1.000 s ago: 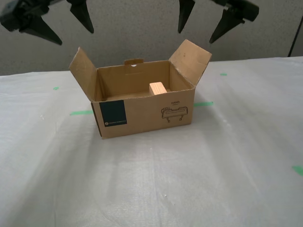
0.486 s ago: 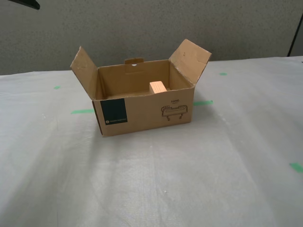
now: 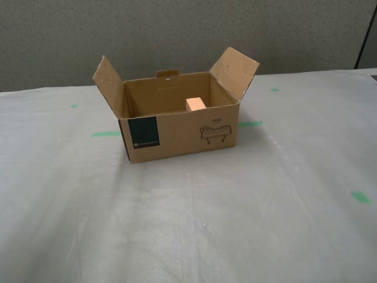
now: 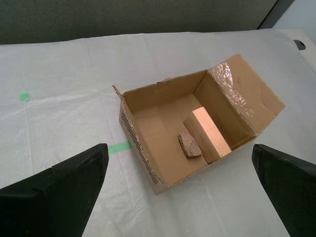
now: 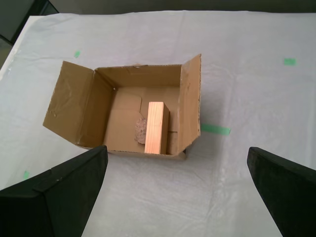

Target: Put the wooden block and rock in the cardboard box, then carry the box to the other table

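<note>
1. Surface: wide counter (image 3: 194, 224) under a wrinkled pale grey-white sheet, marked with bright green tape (image 3: 106, 134) strips and dots, one strip at each end of the carton in the exterior view.
2. Room: grey fabric partition wall (image 3: 177, 29) directly behind the counter; a dark vertical post at the exterior view's right edge.
3. Cardboard box (image 3: 177, 132): seated flat on the counter, near its middle in the exterior view, end flaps raised and splayed outward, dark teal label and black line drawing on the near side.
4. Wooden block (image 5: 155, 127): inside the box, lying on the floor of it along one end wall; only its top corner visible over the rim in the exterior view.
5. Rock (image 4: 189, 145): inside the box, touching the block's long side.
6. First hand (image 5: 177, 190): above the box, fingers spread wide apart, nothing between them.
7. Second hand (image 4: 180, 190): likewise above the box, fingers wide apart, holding nothing.
8. Obstructions: neither hand visible in the exterior view; nothing else seen on the counter near the box.
</note>
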### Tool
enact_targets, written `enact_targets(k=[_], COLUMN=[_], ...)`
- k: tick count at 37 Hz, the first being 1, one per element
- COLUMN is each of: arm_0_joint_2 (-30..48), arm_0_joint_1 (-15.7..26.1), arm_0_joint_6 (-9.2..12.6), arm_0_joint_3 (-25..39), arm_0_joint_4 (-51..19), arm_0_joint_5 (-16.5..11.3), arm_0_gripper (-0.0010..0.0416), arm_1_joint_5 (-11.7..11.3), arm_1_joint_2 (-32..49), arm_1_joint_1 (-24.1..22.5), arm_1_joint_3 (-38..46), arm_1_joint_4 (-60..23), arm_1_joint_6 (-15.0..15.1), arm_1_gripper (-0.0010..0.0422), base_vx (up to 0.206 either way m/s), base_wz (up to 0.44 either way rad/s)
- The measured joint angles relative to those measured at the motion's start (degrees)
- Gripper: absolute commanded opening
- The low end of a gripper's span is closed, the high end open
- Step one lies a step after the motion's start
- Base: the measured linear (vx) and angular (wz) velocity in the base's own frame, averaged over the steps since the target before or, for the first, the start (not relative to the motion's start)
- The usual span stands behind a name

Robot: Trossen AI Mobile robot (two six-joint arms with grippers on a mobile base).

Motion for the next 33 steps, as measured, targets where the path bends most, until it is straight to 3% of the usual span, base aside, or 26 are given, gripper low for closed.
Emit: enact_targets(k=[18, 24, 33], arm_0_joint_2=[-8.5, -9.3, -9.2], arm_0_joint_1=[0.0, 0.0, 0.0], arm_0_joint_6=[0.0, 0.0, -2.1], arm_0_joint_3=[-21.0, -23.6, -23.9], arm_0_joint_4=[13.4, 14.8, 14.9], arm_0_joint_5=[1.2, 1.2, 1.2], arm_0_gripper=[0.0394, 0.0394, 0.0393], arm_1_joint_5=[-0.1, -0.1, -0.1], arm_1_joint_2=[-9.7, -13.0, -13.9], arm_1_joint_1=[0.0, 0.0, 0.0], arm_1_joint_3=[-11.1, -13.9, -14.2], arm_1_joint_4=[0.2, 0.7, 1.4], arm_1_joint_6=[0.7, 1.2, 1.2], arm_1_gripper=[0.0398, 0.0398, 0.0398], base_vx=[-0.028, -0.027, -0.035], base_wz=[0.004, 0.005, -0.005])
